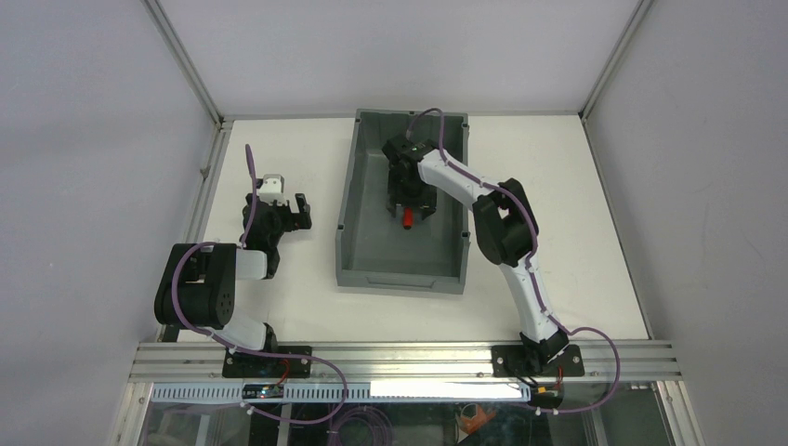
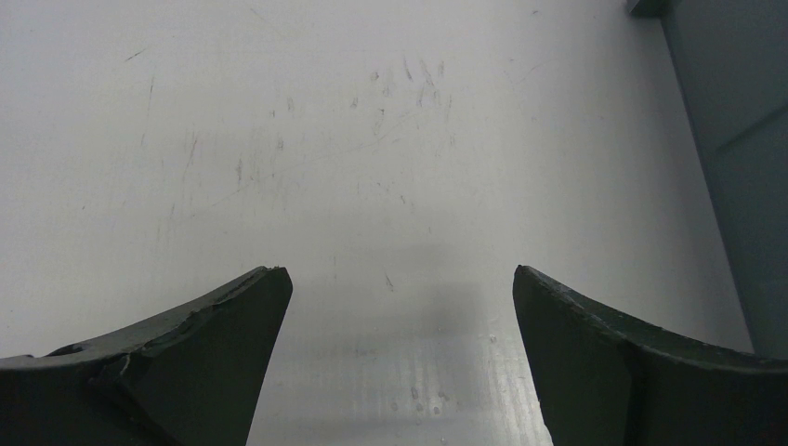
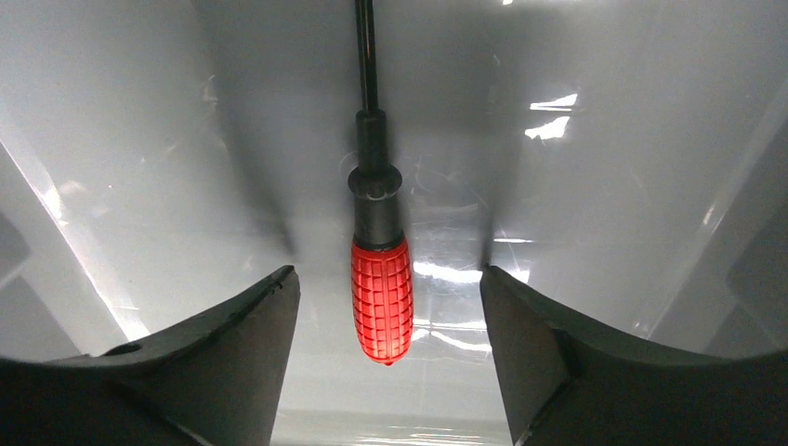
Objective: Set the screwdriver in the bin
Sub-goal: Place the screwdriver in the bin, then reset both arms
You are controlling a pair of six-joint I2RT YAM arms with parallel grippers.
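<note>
Overhead, the bin (image 1: 346, 209) sits on the white table (image 1: 576, 232) around the middle, its long sides running near to far. The right arm reaches in from the near right, and the right gripper (image 1: 409, 214) is down inside the bin, pointing at the floor. Just at its tip shows the red handle of the screwdriver (image 1: 408, 221), within the bin's walls and about midway along its length. The left gripper (image 1: 299, 212) is over the table to the left of the bin, apart from it, its fingers spread.

From the left wrist, the two dark fingers (image 2: 223, 325) stand wide apart with only scuffed white tabletop between them; the bin's grey outer wall runs along the right edge.

From the right wrist, the fingers (image 3: 232, 334) are also parted. The screwdriver lies on the bin's shiny grey floor in the gap, red handle nearest the camera and thin black shaft running away from it. Floor shows on both sides of the handle, so neither finger touches it.
</note>
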